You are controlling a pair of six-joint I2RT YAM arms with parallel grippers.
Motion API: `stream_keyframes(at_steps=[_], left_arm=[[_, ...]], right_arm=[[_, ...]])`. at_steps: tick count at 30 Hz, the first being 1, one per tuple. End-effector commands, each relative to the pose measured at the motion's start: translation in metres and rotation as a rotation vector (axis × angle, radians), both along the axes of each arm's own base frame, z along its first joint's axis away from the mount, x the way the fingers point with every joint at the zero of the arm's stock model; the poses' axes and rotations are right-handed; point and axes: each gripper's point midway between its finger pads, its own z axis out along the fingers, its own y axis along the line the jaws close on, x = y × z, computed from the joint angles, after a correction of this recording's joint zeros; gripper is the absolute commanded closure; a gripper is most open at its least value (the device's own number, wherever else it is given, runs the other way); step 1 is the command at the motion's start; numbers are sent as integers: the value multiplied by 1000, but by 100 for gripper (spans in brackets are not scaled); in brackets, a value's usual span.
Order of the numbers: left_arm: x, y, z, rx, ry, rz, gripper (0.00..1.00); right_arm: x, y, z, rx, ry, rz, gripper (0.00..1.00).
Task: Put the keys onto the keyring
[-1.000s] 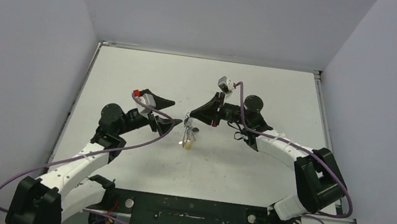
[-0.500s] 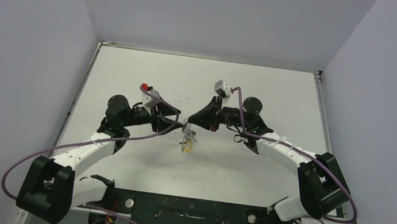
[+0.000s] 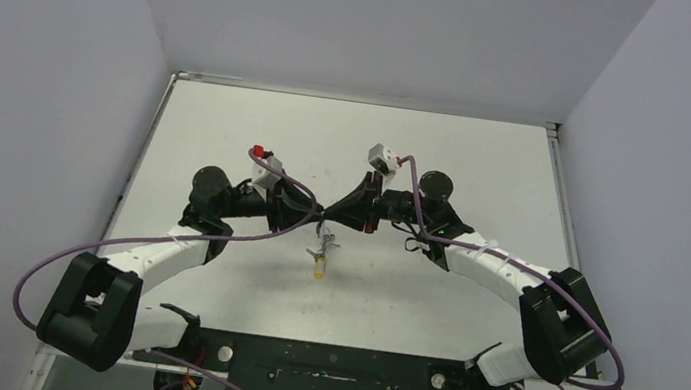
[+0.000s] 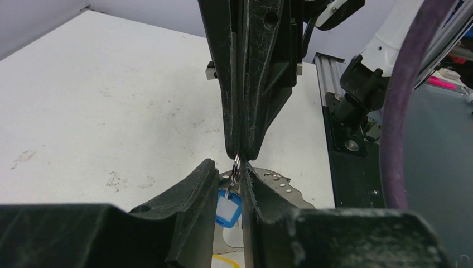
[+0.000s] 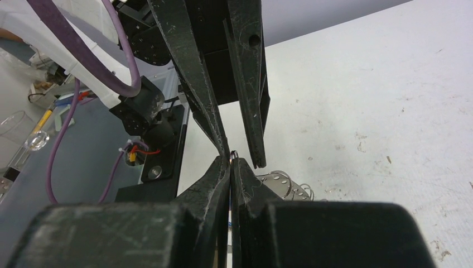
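Nearest the bolted bases, the left arm (image 3: 162, 254) and the right arm (image 3: 494, 265) sweep inward over the table (image 3: 487, 163) so that their tips meet head to head above its middle. Each wrist camera therefore looks straight at the other's fingers.

Just short of that meeting point sit the keys (image 3: 319, 249) in a small bunch, the yellow key (image 3: 319, 270) tag nearest. Whether the bunch hangs free or rests on the table cannot be told from above.

At the meeting point the right gripper (image 5: 230, 162) is clenched on the upper rim of the keyring (image 4: 236, 166). Its fingers are pressed flat together, so the thin wire stands edge-on and whatever it carries falls below. A blue tag (image 4: 227, 209) lies directly under the ring, probably already threaded on it.

The left gripper (image 4: 230, 167) straddles the same ring from the opposite side. Its jaws are narrowed but not yet clamped: the right wrist view shows a clear gap between its fingers, with the wire against one of them. This placement suggests a second hold is intended, steadying the ring so that its coil can be parted for a key.

Just beyond the fingers is a perforated metal piece (image 5: 277, 181), its nature too unclear to name.
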Motion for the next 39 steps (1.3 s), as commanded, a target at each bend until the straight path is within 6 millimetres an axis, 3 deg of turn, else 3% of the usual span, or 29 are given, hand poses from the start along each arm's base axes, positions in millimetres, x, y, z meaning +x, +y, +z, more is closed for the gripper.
stream_keyframes(at_steps=[1, 4, 9, 13, 16, 33, 37, 39], left_arm=[[-2, -5, 23, -28, -94, -52, 87], [-3, -5, 23, -25, -104, -64, 100], [-2, -4, 20, -5, -112, -52, 100], [0, 0, 16, 31, -137, -9, 69], [0, 4, 16, 52, -157, 18, 64], [0, -1, 20, 26, -144, -8, 86], [0, -2, 20, 21, -130, -13, 100], [-1, -1, 22, 14, -127, -13, 100]], right_arm=[[-10, 1, 26, 62, -115, 27, 100], [-10, 1, 26, 63, -115, 22, 100], [-10, -1, 29, 69, -129, 11, 100], [-10, -2, 31, 70, -136, 7, 100], [-10, -2, 29, 64, -137, 2, 100], [-11, 0, 26, 68, -131, 10, 100], [-10, 1, 26, 69, -130, 7, 100], [-9, 1, 23, 64, -125, 4, 100]])
